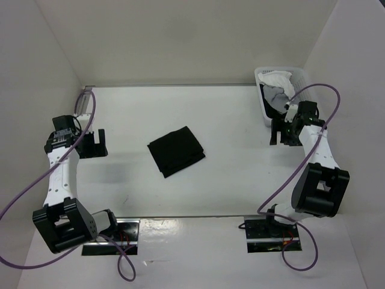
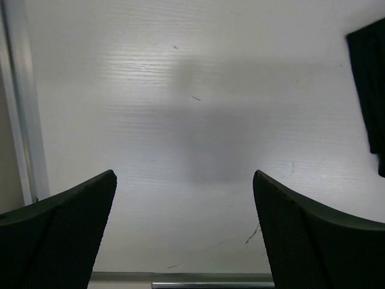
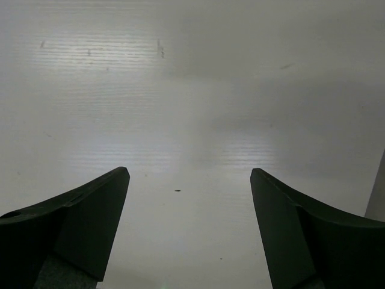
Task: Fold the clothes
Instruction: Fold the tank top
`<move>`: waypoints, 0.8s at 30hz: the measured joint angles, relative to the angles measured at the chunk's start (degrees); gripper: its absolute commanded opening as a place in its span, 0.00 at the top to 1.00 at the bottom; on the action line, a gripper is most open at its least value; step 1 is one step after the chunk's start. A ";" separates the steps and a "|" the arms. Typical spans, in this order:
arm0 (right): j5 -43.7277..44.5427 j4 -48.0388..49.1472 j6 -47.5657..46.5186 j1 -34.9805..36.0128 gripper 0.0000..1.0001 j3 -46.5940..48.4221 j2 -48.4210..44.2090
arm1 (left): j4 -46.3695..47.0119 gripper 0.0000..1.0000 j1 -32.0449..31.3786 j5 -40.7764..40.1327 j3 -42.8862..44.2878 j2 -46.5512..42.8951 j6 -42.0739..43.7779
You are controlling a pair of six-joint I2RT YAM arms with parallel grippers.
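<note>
My two arms rise from their bases at the near edge of a white surface (image 1: 180,108), and a purple cable (image 1: 18,198) loops out from each one. My left arm reaches forward along the left side. Its left end effector (image 1: 93,143) hangs above the surface with the jaws spread wide, and the left wrist view shows the left end effector (image 2: 183,176) as two dark fingers (image 2: 72,229) with only pale wood-grain surface between them. My right arm reaches forward along the right side, and its right end effector (image 1: 283,132) is also spread wide. In the right wrist view the right end effector (image 3: 189,173) frames bare surface, with nothing gripped. Between the two, near the middle of the surface and well apart from both, lies the black top (image 1: 176,150). It is folded into a compact, roughly square bundle turned at an angle, with layered edges showing along its right side. A dark edge of the black top (image 2: 368,90) enters the left wrist view at the upper right. Farther back, in the far right corner just beyond my right end effector, stands a white basket (image 1: 261,90) holding crumpled white cloth (image 1: 277,78). Plain white walls close in the surface on the left, the right and the far side.
</note>
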 measured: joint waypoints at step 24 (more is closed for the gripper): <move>2.36 11.61 1.84 -8.46 0.06 -9.29 -4.31 | 7.96 0.00 3.96 -2.47 -0.74 4.94 -1.64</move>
